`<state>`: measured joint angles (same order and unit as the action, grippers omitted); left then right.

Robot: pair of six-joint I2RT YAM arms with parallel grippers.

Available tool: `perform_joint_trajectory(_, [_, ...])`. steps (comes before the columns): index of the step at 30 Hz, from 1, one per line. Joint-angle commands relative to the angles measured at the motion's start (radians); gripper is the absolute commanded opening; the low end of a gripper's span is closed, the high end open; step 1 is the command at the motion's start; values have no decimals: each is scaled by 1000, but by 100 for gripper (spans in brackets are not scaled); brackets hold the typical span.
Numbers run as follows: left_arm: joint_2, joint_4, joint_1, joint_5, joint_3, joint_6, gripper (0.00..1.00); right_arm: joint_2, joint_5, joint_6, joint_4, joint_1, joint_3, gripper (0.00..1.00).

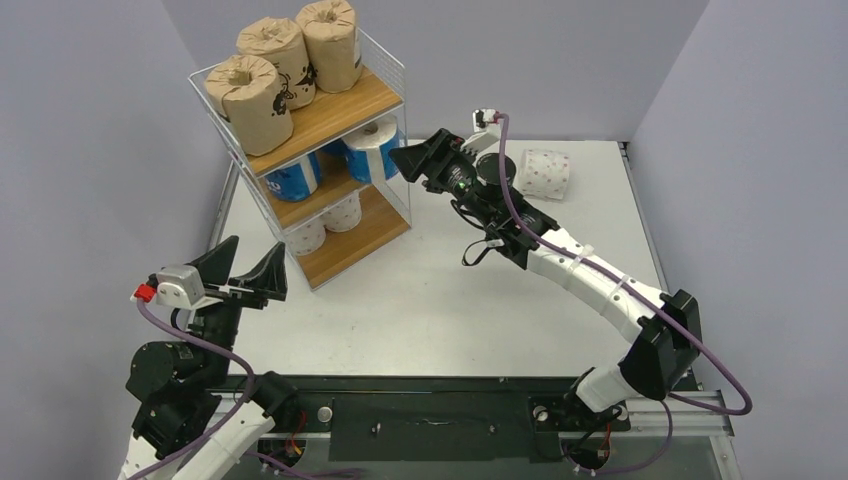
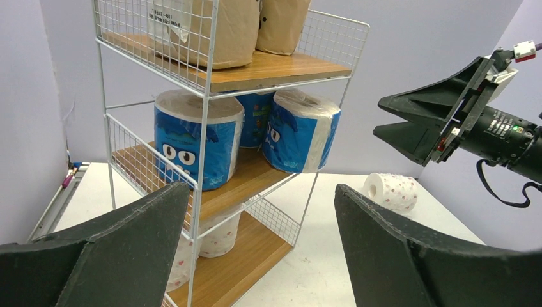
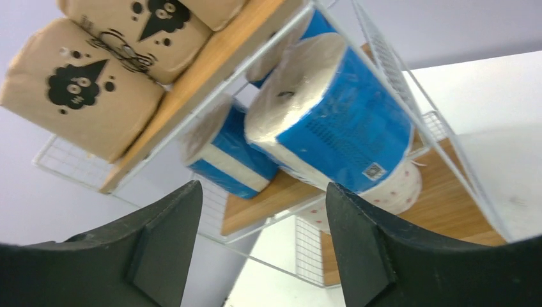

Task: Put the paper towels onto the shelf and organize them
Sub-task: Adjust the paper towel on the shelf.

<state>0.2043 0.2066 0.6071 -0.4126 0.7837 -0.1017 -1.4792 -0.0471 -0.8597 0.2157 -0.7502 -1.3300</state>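
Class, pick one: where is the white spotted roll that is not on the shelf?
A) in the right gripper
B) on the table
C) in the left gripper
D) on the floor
B: the white spotted roll lies on its side on the table, apart from the shelf.

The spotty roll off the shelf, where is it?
In the top view the spotty roll lies on the table, far right, beside the right gripper.

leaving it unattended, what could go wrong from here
The open right end effector sits close to the shelf wire; moving in carelessly could snag it or knock the nearest blue roll off the middle board. The white roll on the table lies on its side and may roll away when gripped.
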Motion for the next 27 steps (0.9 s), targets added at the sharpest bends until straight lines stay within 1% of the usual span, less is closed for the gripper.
perform_joint_trajectory(1, [19, -47, -3, 13, 2, -15, 83, -34, 29, 50, -15, 8, -37, 67])
perform_joint_trajectory(10, [10, -39, -3, 3, -7, -17, 83, -163, 44, 27, 1, 16, -101, 66])
perform_joint_trajectory(14, [9, -38, -3, 4, -11, -19, 83, -208, 20, 10, 6, 9, -144, 65])
perform_joint_trajectory(22, [7, -41, -3, 5, -19, -27, 83, -231, 8, 6, 6, -46, -170, 63])
perform_joint_trajectory(27, [6, -41, -3, 12, -20, -33, 83, -260, -8, 21, -25, -79, -212, 61])
